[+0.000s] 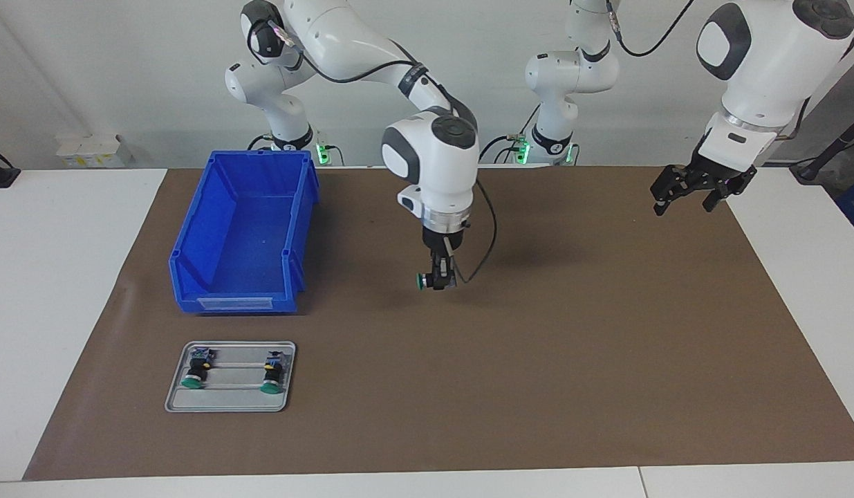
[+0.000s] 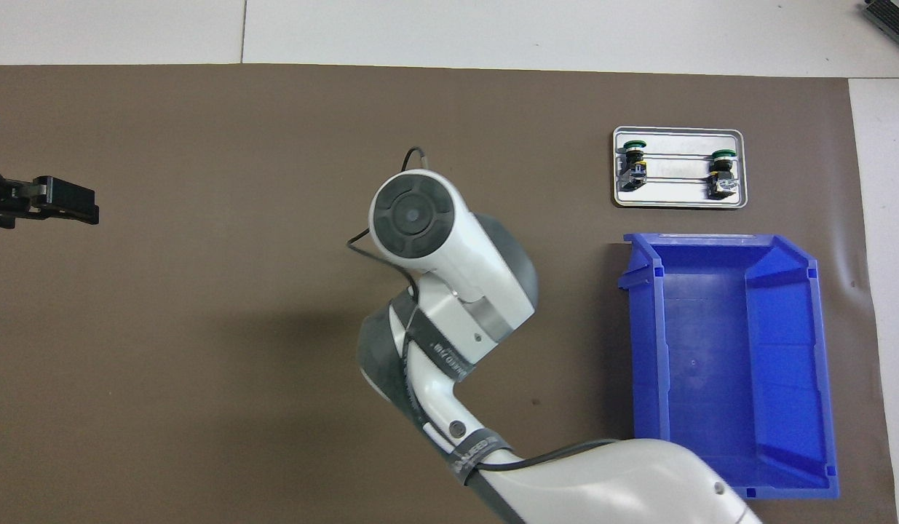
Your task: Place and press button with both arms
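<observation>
My right gripper point(image 1: 438, 279) is shut on a button point(image 1: 424, 280) with a green cap and holds it just above the middle of the brown mat, cap turned sideways toward the right arm's end of the table. In the overhead view the right arm's wrist point(image 2: 434, 247) hides this gripper and its button. My left gripper point(image 1: 684, 206) is open and empty, up in the air over the mat's edge at the left arm's end; it also shows in the overhead view point(image 2: 91, 205). Two identical buttons point(image 1: 195, 373) point(image 1: 272, 379) lie on a metal tray point(image 1: 233, 400).
A blue bin point(image 1: 299, 228) stands empty at the right arm's end, nearer to the robots than the tray. In the overhead view the tray point(image 2: 678, 198) holds both buttons point(image 2: 633, 164) point(image 2: 722, 173), and the bin point(image 2: 642, 349) lies below it.
</observation>
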Robot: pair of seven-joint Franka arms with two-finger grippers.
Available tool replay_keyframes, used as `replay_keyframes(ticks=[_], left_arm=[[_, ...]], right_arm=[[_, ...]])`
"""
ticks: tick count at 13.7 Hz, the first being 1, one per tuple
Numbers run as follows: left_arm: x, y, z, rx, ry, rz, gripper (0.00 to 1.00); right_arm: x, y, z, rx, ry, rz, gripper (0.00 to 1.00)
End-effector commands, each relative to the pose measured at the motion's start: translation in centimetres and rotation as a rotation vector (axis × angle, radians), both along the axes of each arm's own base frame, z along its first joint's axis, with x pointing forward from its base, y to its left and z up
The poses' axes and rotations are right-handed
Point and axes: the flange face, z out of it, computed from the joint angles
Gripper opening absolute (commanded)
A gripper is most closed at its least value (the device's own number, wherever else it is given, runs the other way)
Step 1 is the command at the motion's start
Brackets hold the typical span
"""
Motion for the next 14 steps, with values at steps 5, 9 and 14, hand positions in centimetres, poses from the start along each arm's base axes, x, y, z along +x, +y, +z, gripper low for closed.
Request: replay_keyframes(ticks=[5, 9, 14], left_arm=[[-1.0, 0.4, 0.0, -0.001, 0.007, 0.003, 1.0], [-1.0, 0.2, 0.0, -0.001, 0.004, 0.007, 1.0], [-0.8, -1.9, -0.7, -0.004, -0.043, -0.052, 1.0]], right_arm=[[-3.6, 3.9, -6.0, -0.014, -0.042, 0.064, 0.0], [-4.6, 3.2, -7.0, -0.016, -0.028, 0.028, 0.29], [-4.1, 2.6, -6.1, -0.025, -0.033, 0.104, 1.0]])
